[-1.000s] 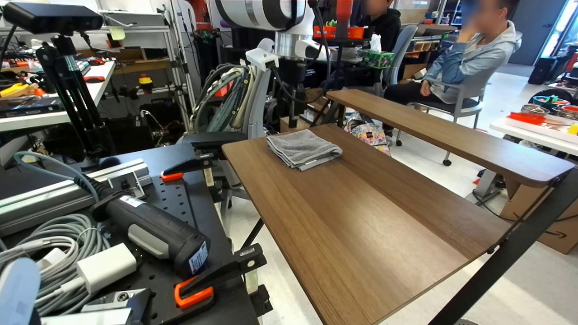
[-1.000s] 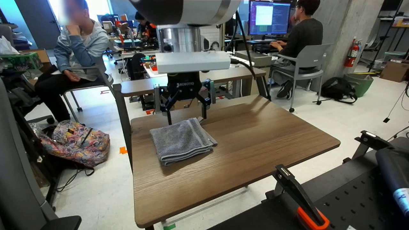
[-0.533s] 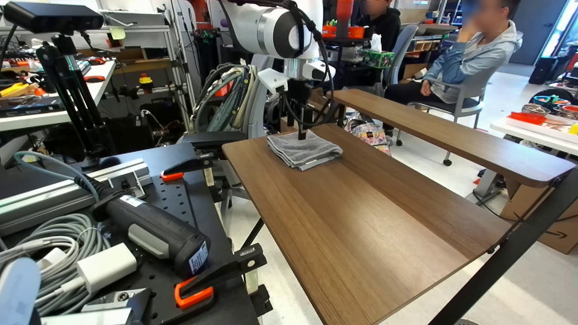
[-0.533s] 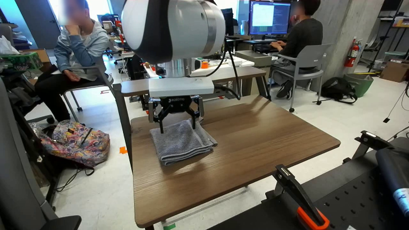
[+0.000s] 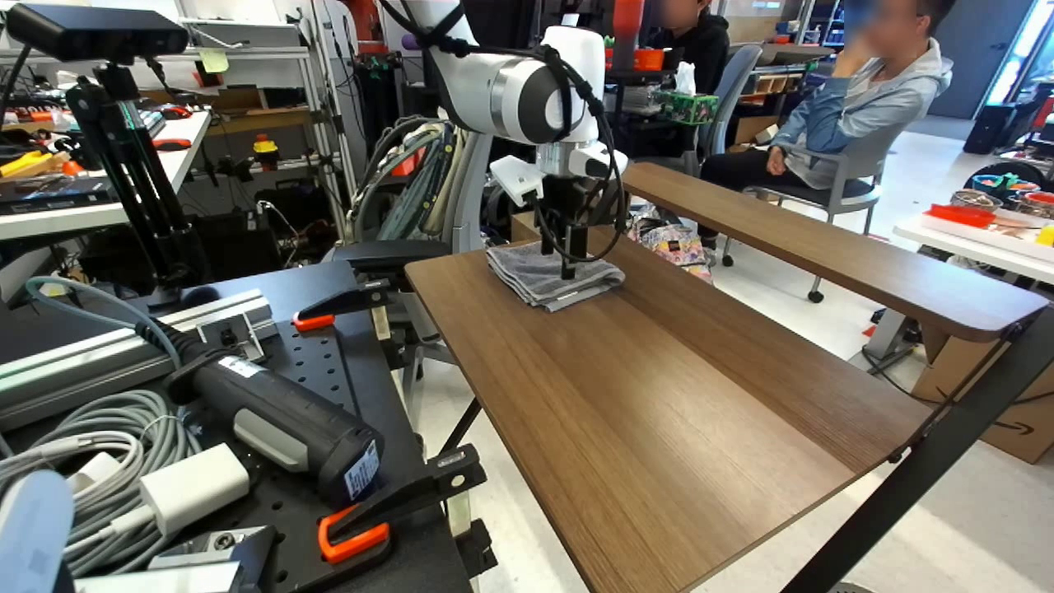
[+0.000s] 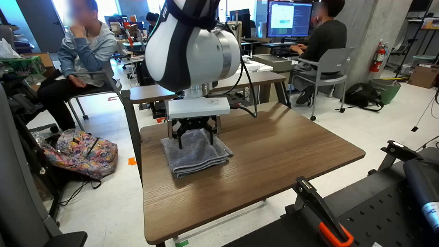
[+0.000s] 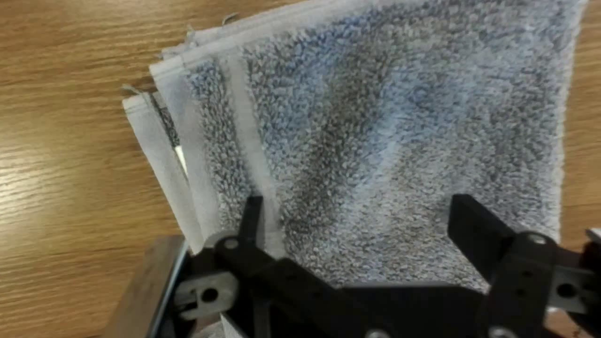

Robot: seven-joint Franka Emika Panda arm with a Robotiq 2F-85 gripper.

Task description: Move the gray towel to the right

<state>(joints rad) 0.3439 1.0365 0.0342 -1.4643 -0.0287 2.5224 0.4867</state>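
Note:
The gray towel lies folded on the brown wooden table (image 5: 675, 412). It shows in both exterior views (image 5: 535, 287) (image 6: 197, 159), at the end of the table near the robot arm. In the wrist view the towel (image 7: 399, 108) fills most of the picture, with its layered hem edges at the left. My gripper (image 6: 196, 144) points straight down over the towel, with its fingers spread wide and nothing gripped between them. In the wrist view both fingertips (image 7: 358, 202) are over the towel's surface. I cannot tell whether they touch it.
A raised wooden shelf (image 5: 807, 239) runs along the table's long side. A black bench with orange clamps (image 5: 354, 535) and a handheld device (image 5: 280, 420) stands beside the table. A gray office chair (image 5: 469, 189) stands by the near end. A patterned backpack (image 6: 85, 151) lies on the floor.
The arm has come down, and the gripper has moved from above the towel's far side to low over its middle. Its fingers have stayed open. The towel has not moved.

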